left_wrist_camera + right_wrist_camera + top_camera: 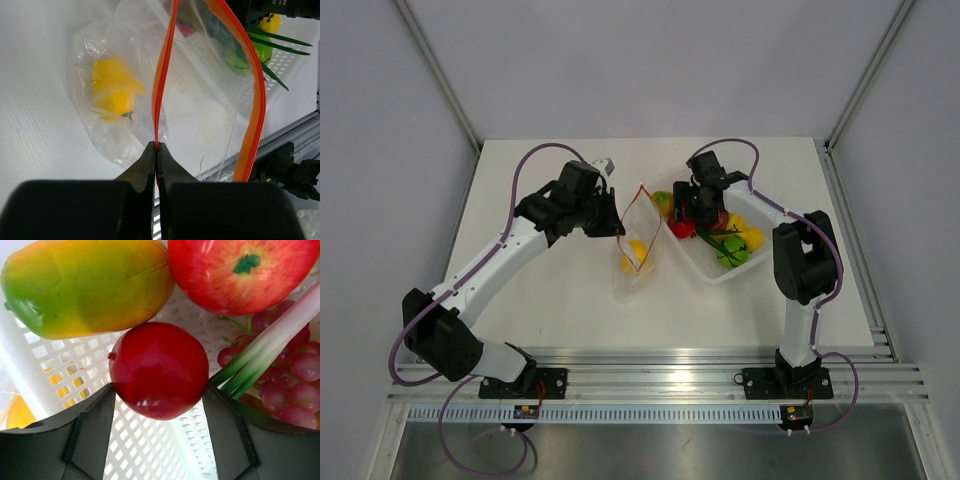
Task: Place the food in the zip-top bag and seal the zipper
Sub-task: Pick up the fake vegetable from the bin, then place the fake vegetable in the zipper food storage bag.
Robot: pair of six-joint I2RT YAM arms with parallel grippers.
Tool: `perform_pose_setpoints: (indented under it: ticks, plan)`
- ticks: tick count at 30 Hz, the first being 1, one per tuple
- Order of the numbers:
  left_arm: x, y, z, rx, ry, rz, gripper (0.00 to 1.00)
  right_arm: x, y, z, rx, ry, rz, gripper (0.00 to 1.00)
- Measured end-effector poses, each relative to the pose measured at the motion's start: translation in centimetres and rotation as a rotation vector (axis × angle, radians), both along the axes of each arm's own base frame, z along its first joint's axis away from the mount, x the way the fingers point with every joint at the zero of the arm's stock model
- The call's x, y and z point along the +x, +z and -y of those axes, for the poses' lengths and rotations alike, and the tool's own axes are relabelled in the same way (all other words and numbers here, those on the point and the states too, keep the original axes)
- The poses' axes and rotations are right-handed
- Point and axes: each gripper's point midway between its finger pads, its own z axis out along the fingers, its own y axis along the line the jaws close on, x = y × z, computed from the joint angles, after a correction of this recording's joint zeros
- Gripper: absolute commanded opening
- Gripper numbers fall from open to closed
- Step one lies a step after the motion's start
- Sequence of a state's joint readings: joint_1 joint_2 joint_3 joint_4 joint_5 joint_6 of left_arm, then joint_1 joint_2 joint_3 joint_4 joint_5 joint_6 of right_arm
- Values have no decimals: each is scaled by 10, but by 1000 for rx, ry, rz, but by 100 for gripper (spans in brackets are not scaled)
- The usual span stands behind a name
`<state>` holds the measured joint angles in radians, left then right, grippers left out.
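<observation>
The clear zip-top bag (pixel 638 262) lies mid-table with its mouth held up and open. A yellow pepper (pixel 112 85) sits inside it. My left gripper (pixel 157 146) is shut on the near side of the orange-red zipper (pixel 162 75); the strip's other side (pixel 255 115) bows away. My right gripper (pixel 159 387) is down in the white tray (pixel 150 450), open, its fingertips on either side of a dark red round fruit (pixel 159 365). Around it lie an orange-green mango (pixel 90 285), a red apple (pixel 245 272), grapes (pixel 290 375) and green stalks (pixel 265 347).
The tray (pixel 715 272) stands right of the bag and also holds a green fruit (pixel 732 255) and yellow fruit (pixel 750 237). My left gripper (pixel 617 225) is at the bag's mouth and my right gripper is in the tray. Metal rails run along the near edge.
</observation>
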<state>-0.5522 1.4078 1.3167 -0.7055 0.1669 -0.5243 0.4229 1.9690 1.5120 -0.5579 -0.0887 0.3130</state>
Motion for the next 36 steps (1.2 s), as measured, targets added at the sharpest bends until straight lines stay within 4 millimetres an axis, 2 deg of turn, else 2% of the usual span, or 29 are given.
perform_pose_setpoints:
  ticks: [5,9,12,18,21,24,27,32,36]
  plan:
    - [-1,-1,0,2,0,-3,0,0,3,2,-8,-12,17,48]
    - [-1,-1,0,2,0,-4,0,-7,17,11,-26,-34,44,46]
    - [-1,-1,0,2,0,-3,0,-10,43,17,-23,-48,93,46]
    - [1,-1,1,0,-1,0,0,-17,115,24,37,-69,247,45]
    - [2,-4,2,2,-1,-6,0,-27,149,27,74,-69,312,45]
    - [4,-6,3,0,-4,-9,0,-40,173,26,103,-53,347,45]
    - [5,-8,5,-1,-5,-13,0,-58,192,11,128,0,370,46]
    - [5,-8,6,-6,-3,-17,0,-96,215,-38,182,151,389,46]
    - [5,-8,6,-8,-4,-16,0,-110,220,-52,198,195,392,47]
